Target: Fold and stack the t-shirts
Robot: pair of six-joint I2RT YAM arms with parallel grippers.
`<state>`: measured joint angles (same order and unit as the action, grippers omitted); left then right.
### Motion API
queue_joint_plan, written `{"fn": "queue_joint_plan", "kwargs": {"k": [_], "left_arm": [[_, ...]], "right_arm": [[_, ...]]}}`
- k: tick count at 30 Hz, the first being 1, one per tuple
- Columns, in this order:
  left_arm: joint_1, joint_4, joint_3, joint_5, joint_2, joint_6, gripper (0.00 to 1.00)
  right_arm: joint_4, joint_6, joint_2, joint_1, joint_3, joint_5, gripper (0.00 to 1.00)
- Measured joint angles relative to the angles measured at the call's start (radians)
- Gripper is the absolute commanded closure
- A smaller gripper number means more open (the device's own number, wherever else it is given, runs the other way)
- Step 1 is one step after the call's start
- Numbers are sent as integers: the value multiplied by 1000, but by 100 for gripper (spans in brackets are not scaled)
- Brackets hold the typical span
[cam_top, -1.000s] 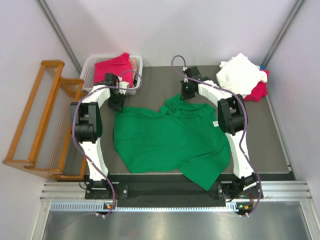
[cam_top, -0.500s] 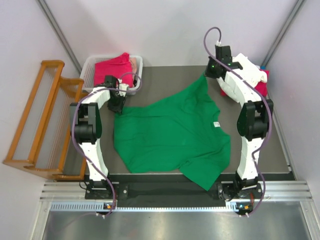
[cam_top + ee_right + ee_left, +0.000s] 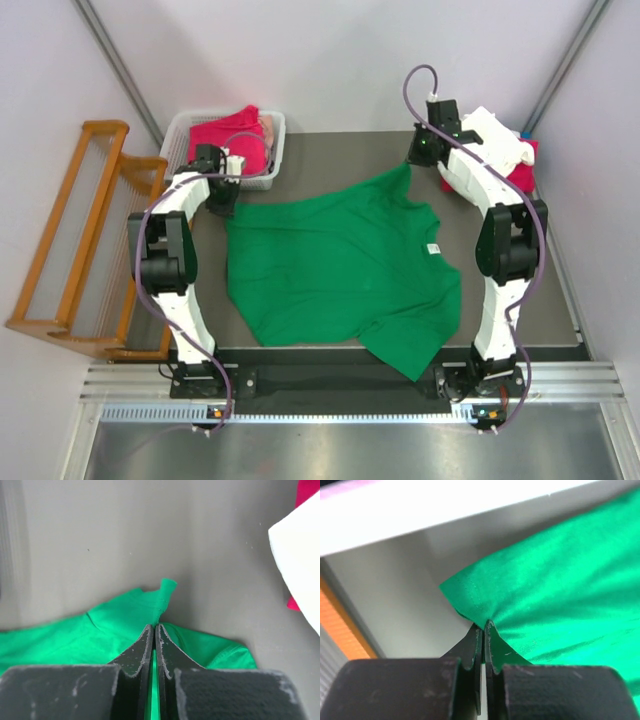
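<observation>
My left claw (image 3: 483,626) is pinched together on a corner hem of the green t-shirt (image 3: 340,265), just beside the white basket (image 3: 176,133). My right claw (image 3: 153,628) is clamped on a small fold at the far edge of the same shirt, well apart from the basket, on the side away from it. The rest of the shirt lies spread between the two holds and runs from the basket toward my bases. I judge that the cloth is light, soft and a little slippery. It has no stiffness, so it will sag and wrinkle wherever I do not hold it. The best places to take it are hems and corners, two points well apart, with the edge between them taut. Such a thin pinch could slip out
</observation>
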<state>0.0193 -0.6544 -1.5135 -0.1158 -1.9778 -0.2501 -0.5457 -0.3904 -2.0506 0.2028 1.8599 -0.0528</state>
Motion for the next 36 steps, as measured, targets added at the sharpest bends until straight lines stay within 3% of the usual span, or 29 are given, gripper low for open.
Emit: {"fn": "queue_joint_plan", "kwargs": {"k": [15,25,36], "left_arm": [[1,43,-4,-7,11,21,100],[1,79,-14,-10,11,27,100],[14,24,-298,-7,-141,29,100]], "right_arm": [[-7,12,2,-5,-12,18,100],[-39,30,-72,-48,242,2,100],[-55,32,-135,-87,249,-3,100]]}}
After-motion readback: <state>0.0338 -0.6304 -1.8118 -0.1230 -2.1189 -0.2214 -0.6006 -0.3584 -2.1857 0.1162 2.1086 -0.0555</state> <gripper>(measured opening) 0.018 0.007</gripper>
